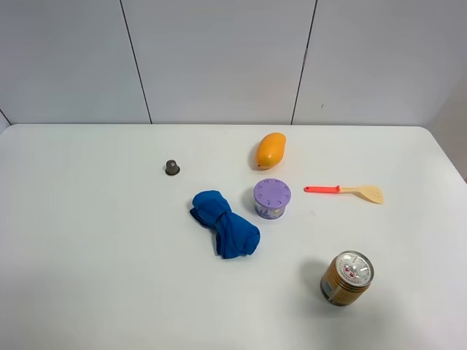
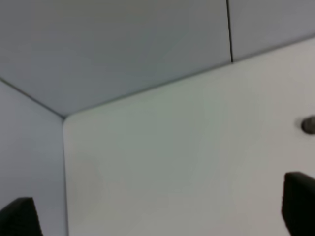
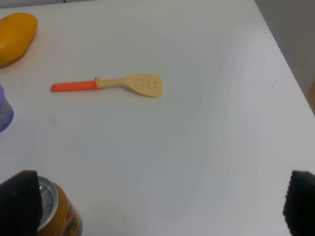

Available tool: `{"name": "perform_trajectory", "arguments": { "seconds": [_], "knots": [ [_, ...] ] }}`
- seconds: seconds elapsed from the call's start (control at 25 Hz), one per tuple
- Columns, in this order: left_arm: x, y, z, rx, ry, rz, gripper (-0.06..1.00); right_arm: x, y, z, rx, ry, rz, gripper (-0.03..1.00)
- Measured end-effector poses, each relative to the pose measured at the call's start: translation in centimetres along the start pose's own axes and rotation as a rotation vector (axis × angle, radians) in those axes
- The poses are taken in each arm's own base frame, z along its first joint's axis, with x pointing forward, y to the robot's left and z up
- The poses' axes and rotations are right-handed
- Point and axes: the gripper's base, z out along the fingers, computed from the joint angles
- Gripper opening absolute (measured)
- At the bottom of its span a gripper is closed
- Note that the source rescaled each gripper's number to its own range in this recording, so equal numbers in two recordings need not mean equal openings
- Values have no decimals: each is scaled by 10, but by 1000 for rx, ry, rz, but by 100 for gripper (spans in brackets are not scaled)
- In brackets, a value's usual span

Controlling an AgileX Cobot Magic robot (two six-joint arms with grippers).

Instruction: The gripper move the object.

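Observation:
The object, a squat round container with a lilac dimpled lid [image 1: 271, 198], stands upright mid-table; only its edge shows in the right wrist view [image 3: 4, 115]. Neither arm appears in the exterior high view. My left gripper [image 2: 157, 211] is open and empty over bare table near the far left corner, with only its black fingertips [image 2: 299, 201] showing. My right gripper [image 3: 160, 206] is open and empty, with its black fingertips [image 3: 19, 199] wide apart. It is apart from the object, with both fingertips high above the table.
A gold can with a silver top [image 1: 346, 278] stands front right, also in the right wrist view [image 3: 56, 216]. An orange mango [image 1: 270, 150], a red-handled spatula [image 1: 344, 191], a crumpled blue cloth [image 1: 225, 222] and a tiny grey cap [image 1: 172, 168] lie on the white table [image 1: 87, 255].

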Motion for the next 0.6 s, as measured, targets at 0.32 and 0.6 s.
{"name": "perform_trajectory", "arguments": {
  "seconds": [0.32,0.6],
  "knots": [
    [101,-21,-38,15,70,-90,99,0,0,0,0,0,0,100],
    [196,-41,-80,-4,-58,-207,99,0,0,0,0,0,0,100]
  ]
}}
